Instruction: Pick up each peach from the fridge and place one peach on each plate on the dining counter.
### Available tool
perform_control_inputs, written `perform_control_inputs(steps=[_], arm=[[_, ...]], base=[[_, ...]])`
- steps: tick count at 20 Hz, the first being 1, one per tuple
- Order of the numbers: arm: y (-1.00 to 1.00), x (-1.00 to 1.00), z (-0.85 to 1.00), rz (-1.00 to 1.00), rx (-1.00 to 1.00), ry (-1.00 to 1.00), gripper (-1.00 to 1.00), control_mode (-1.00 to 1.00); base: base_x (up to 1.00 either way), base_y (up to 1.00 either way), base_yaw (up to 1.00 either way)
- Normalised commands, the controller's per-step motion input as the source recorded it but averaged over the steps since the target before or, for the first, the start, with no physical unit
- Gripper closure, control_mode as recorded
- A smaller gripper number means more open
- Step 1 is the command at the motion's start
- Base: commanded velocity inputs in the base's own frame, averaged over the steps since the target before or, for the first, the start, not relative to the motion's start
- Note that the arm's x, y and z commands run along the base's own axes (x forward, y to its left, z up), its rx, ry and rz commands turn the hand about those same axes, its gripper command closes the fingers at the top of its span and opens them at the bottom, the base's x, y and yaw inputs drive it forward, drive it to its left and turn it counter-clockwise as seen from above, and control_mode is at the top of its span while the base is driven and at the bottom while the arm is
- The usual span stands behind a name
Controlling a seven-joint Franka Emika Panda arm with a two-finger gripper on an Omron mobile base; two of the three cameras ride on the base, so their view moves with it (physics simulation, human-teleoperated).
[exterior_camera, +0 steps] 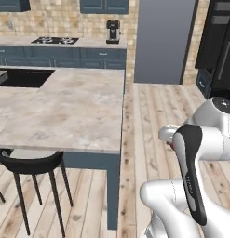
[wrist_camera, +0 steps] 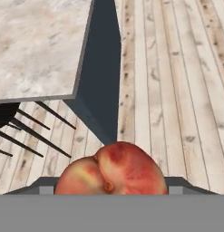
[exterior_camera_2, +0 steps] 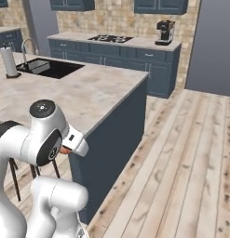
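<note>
Gripping a peach [wrist_camera: 111, 170], the pincer [wrist_camera: 111, 190] is clamped on the orange-red fruit, which sits low in the hand view between the dark finger tips. A sliver of the same peach [exterior_camera_2: 65, 150] shows in the right base view, tucked under the white hand, just off the near edge of the dining counter [exterior_camera_2: 88, 93]. In the left base view the arm's hand sits right of that counter [exterior_camera: 65, 111], over plank floor [exterior_camera: 153, 116], a red speck by it. Beyond the peach in the hand view: counter corner [wrist_camera: 36, 45], blue-grey base, black stool [wrist_camera: 9, 115] legs, wood planks. Stool [exterior_camera: 30, 162] tucked under the counter's near edge. Black sink [exterior_camera_2: 49, 68] inset in the marbled top, faucet and paper towel roll [exterior_camera_2: 9, 62] beside it. Back wall: blue cabinets, gas hob [exterior_camera_2: 110, 38], coffee machine [exterior_camera_2: 165, 32]. Tall black fridge [exterior_camera: 165, 39] stands at the right, well apart from the arm.
</note>
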Motion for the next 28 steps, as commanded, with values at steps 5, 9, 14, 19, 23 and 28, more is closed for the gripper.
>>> perform_control_inputs(steps=[5, 9, 14, 19, 23, 28], arm=[[0.00, 0.00, 0.00, 0.00, 0.00, 0.00, 1.00, 1.00], [0.00, 0.00, 0.00, 0.00, 0.00, 0.00, 1.00, 1.00], [0.00, 0.00, 0.00, 0.00, 0.00, 0.00, 1.00, 1.00], [0.00, 0.00, 0.00, 0.00, 0.00, 0.00, 1.00, 1.00], [0.00, 0.00, 0.00, 0.00, 0.00, 0.00, 1.00, 1.00], [0.00, 0.00, 0.00, 0.00, 0.00, 0.00, 1.00, 1.00]], base=[[-0.16, 0.92, -0.06], [-0.24, 0.91, -0.05], [-0.25, 0.92, -0.05], [-0.14, 0.99, -0.07], [0.00, 0.89, -0.09], [0.00, 0.82, -0.09]])
